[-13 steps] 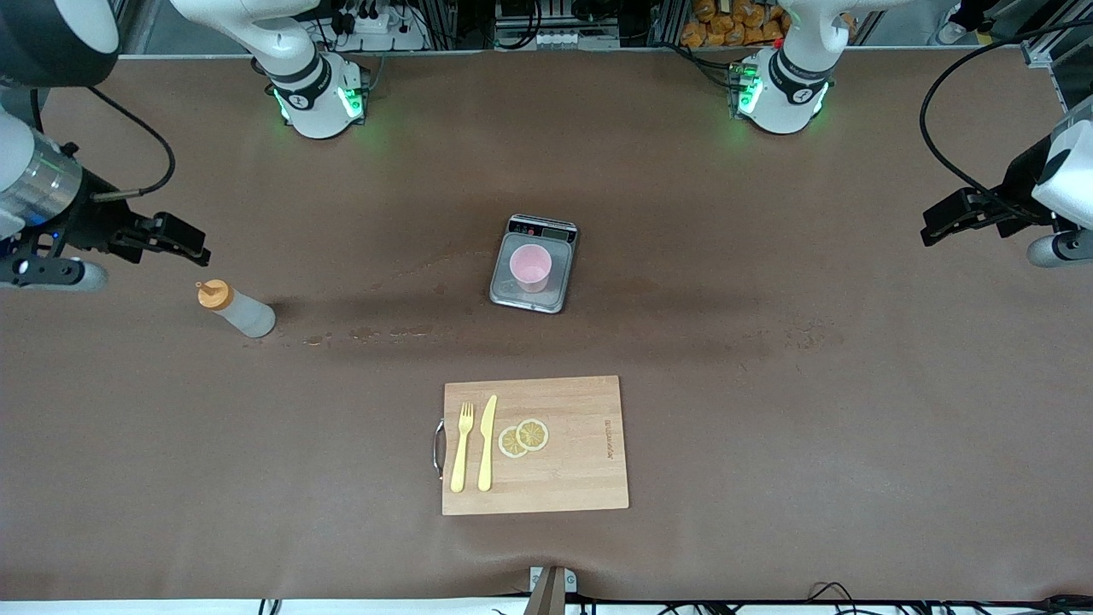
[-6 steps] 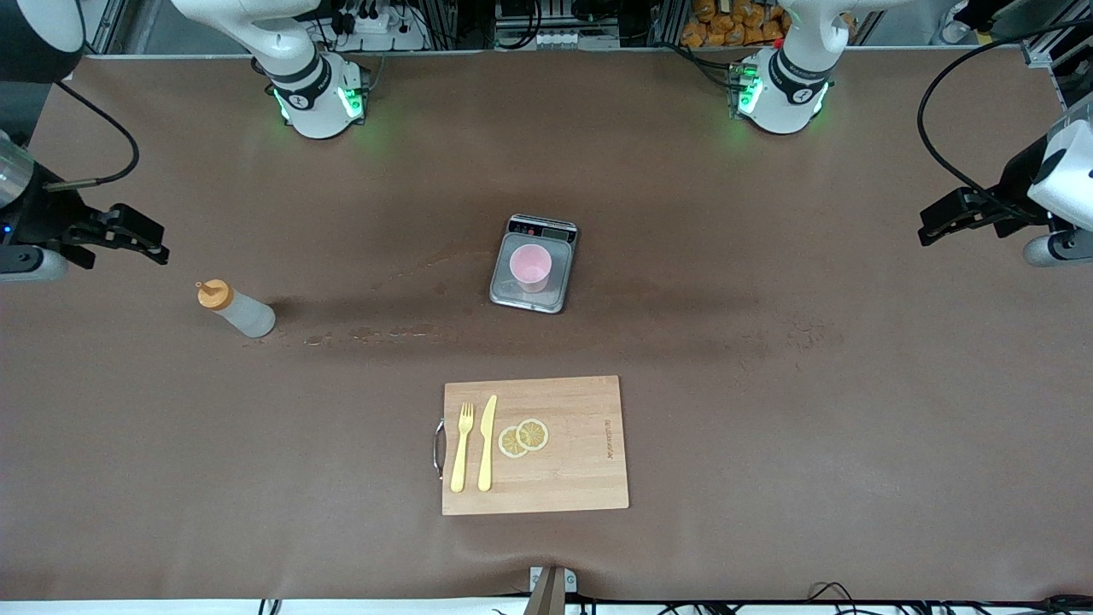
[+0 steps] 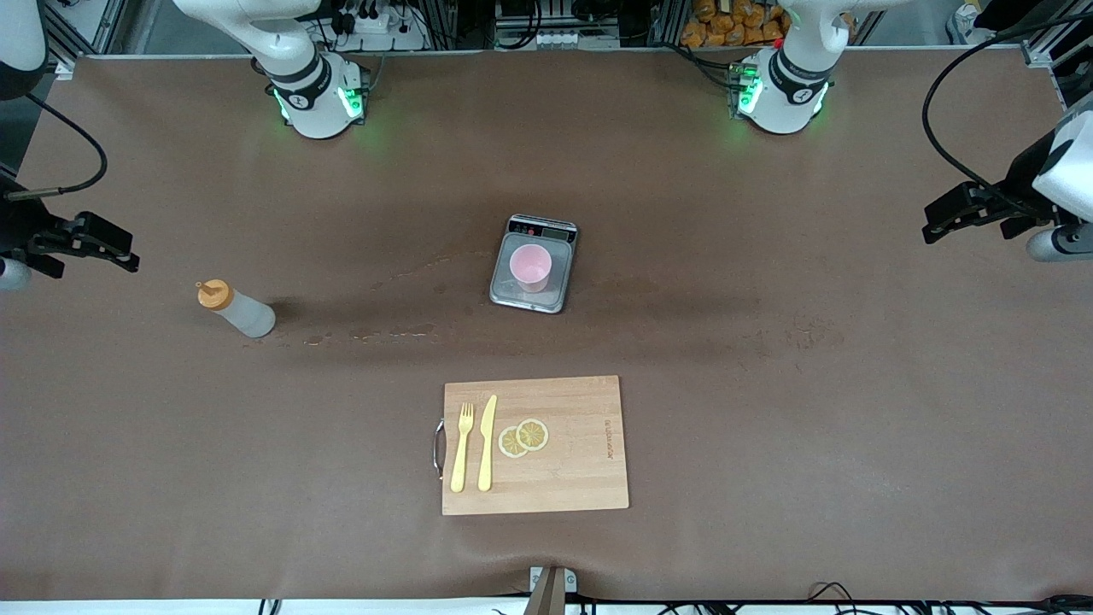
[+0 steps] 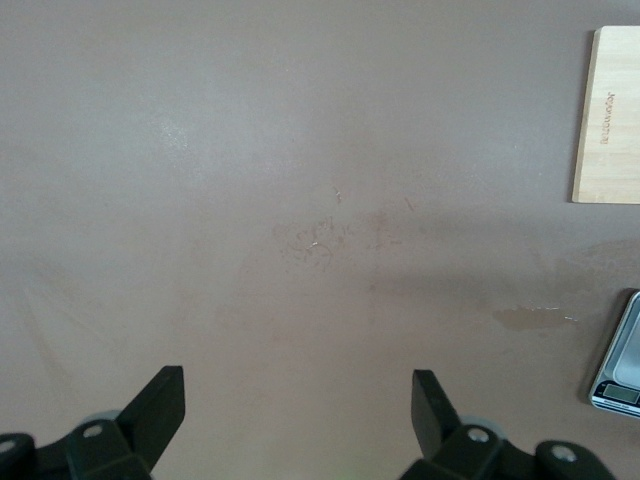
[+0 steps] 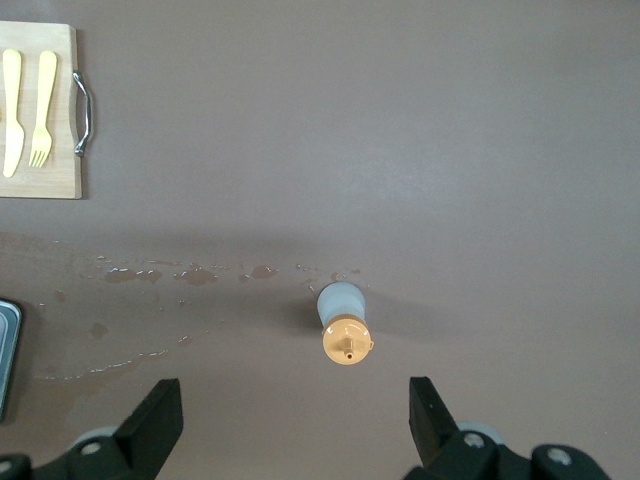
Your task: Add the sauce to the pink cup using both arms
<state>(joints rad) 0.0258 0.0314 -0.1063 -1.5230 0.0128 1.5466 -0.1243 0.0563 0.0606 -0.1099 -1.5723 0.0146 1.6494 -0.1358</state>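
Note:
The sauce bottle (image 3: 236, 309), whitish with an orange cap, stands upright on the brown table toward the right arm's end. It also shows from above in the right wrist view (image 5: 343, 318). The pink cup (image 3: 530, 266) stands on the grey scale (image 3: 512, 295) at the table's middle. My right gripper (image 3: 119, 248) hangs open and empty at the table's edge, apart from the bottle; its jaws (image 5: 295, 415) stand wide. My left gripper (image 3: 935, 224) hangs open and empty over the table's other end (image 4: 298, 405), with bare table below it.
A wooden cutting board (image 3: 581, 444) lies nearer to the front camera than the scale, with a yellow fork (image 3: 462, 447), a knife (image 3: 488, 442) and two lemon slices (image 3: 523, 437). Wet streaks (image 3: 376, 335) mark the table between bottle and scale.
My right gripper has moved away from the bottle toward the right arm's end of the table. The left gripper has barely shifted. Bottle and cup have not moved.

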